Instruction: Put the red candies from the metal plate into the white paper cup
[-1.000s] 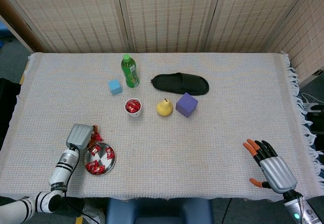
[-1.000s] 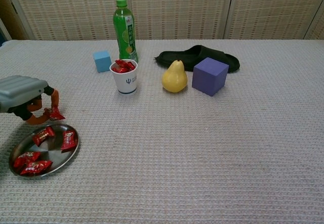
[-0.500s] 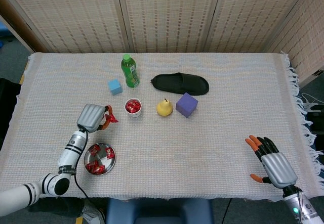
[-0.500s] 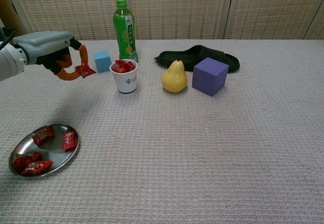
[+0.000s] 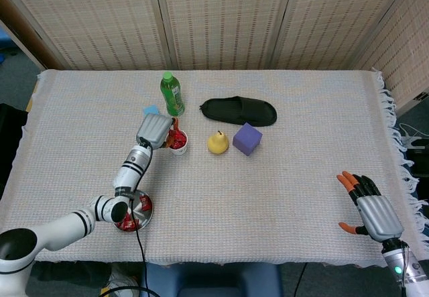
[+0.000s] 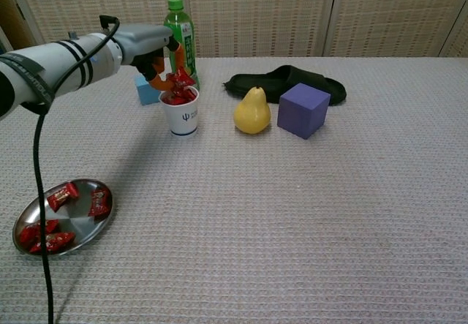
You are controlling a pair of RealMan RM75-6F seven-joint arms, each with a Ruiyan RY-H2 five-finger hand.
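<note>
Table [image 5: 281,176] under a woven cloth, left arm [image 6: 66,59] stretched across it toward the back. Clutter around the target: black slipper [image 5: 238,110], purple cube [image 6: 303,109], green bottle [image 6: 178,35], yellow pear [image 6: 251,110], blue block [image 6: 143,92] half hidden by the arm.

Metal plate [image 5: 145,210] sits near the front edge, well apart from the cup, several red candies [image 6: 62,196] in it.

White paper cup [image 6: 180,114] is heaped with red wrappers above the rim. Left hand [image 6: 157,53] hovers right over its mouth, fingertips [image 6: 172,83] pinching one candy [image 6: 181,79] just above the pile — not let go yet.

Right hand [image 5: 373,206] idles at the near right corner, fingers spread, holding nothing.

Risks, my read:
- Cup is overfull — the dropped candy could slide off the heap onto the cloth.
- Fingers are close to the rim; a light paper cup tips easily if nudged on release or pull-back.
- Bottle stands just behind the hand, so a wide retreat could knock it.
</note>
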